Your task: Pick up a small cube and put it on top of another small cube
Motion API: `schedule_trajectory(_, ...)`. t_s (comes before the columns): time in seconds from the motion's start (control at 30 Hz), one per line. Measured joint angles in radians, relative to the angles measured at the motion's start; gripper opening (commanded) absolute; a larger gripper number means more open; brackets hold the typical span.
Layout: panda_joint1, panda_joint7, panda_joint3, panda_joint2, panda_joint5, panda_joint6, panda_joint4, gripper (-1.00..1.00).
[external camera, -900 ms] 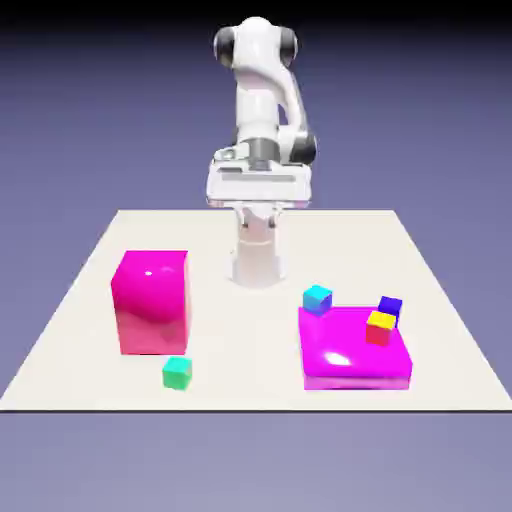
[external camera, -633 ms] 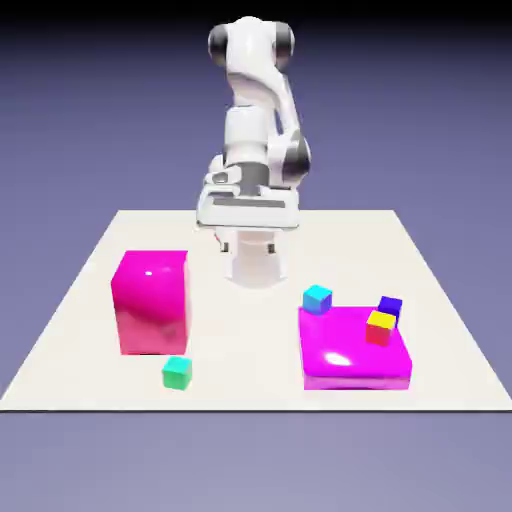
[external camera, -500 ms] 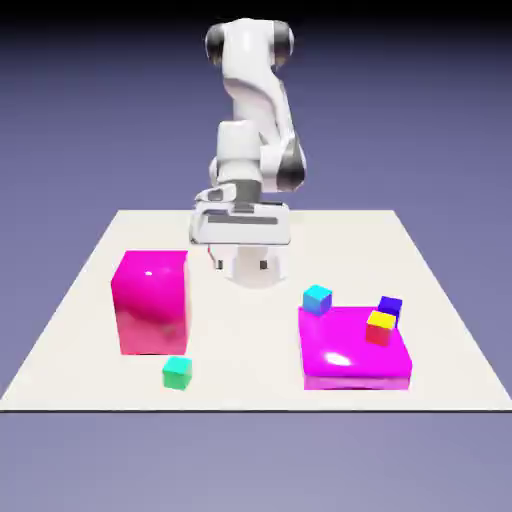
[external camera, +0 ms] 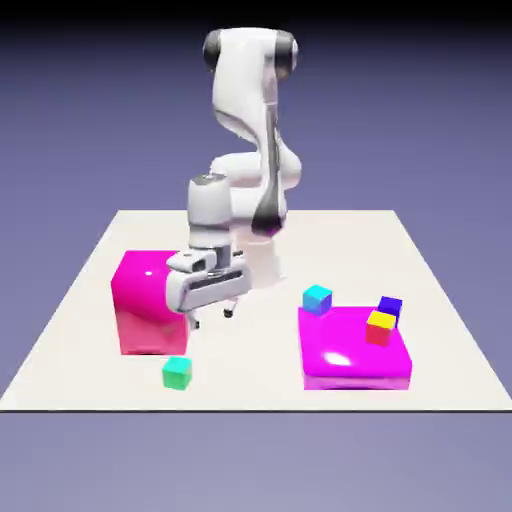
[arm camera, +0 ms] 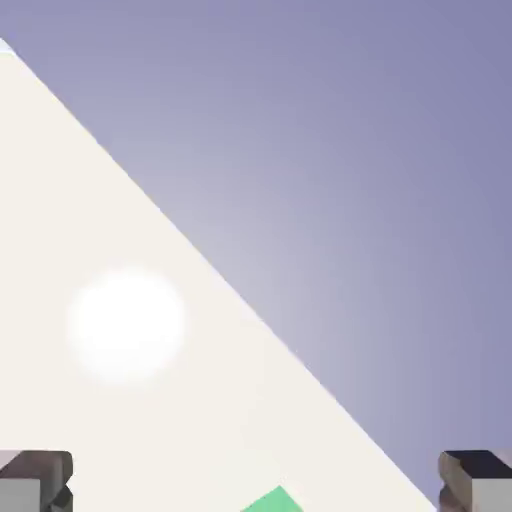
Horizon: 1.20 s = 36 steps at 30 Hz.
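Hovering open claw (external camera: 212, 318) near unmarked green cube (external camera: 177, 373)

A tall magenta block (external camera: 152, 305) stands opposite a flat magenta slab (external camera: 350, 345) bearing a red cube with a yellow top (external camera: 379, 329).

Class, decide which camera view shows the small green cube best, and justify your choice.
The exterior view: the small green cube appears whole there, its top and sides visible, on the table near the tall magenta block. The hand view shows only one green corner at its bottom edge.
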Motion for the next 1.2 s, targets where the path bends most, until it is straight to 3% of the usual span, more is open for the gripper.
schedule_trajectory(0.4, 0.110, -0.516, -0.195, 0.277, 0.074, -0.102, 0.117, 0.00)
schedule_trajectory(0.6, -0.049, -0.614, -0.014, 0.439, 0.211, 0.023, 0.162, 0.00)
schedule_trajectory(0.63, -0.065, -0.623, 0.004, 0.456, 0.224, 0.036, 0.166, -1.00)
schedule_trajectory(0.9, 0.128, -0.510, -0.182, 0.263, 0.061, -0.111, 0.115, -1.00)
schedule_trajectory(1.2, 0.461, -0.417, 0.055, 0.014, -0.174, -0.265, 0.071, -1.00)
